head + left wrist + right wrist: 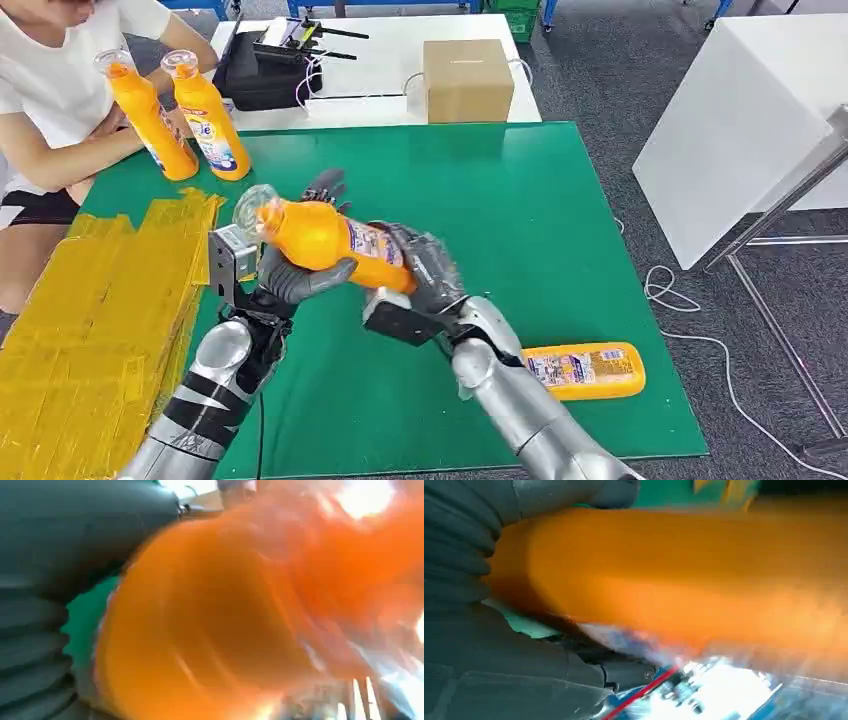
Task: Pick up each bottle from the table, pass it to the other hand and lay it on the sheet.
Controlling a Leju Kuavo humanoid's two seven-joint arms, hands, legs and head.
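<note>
Here, above the middle of the green tabletop (560,230), my left robot hand (295,270) and right robot hand (425,270) both grip one orange bottle (325,238), cap toward ten o'clock. The yellow sheet (90,330) lies at nine o'clock, another bottle (585,370) at five o'clock.

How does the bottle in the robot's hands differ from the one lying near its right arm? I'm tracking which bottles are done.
The held bottle is off the table, gripped by both the left hand and right hand; the lying bottle rests untouched on the green mat. The held bottle tilts, cap end toward the yellow sheet; the lying bottle is flat. Both are orange with labels.
</note>
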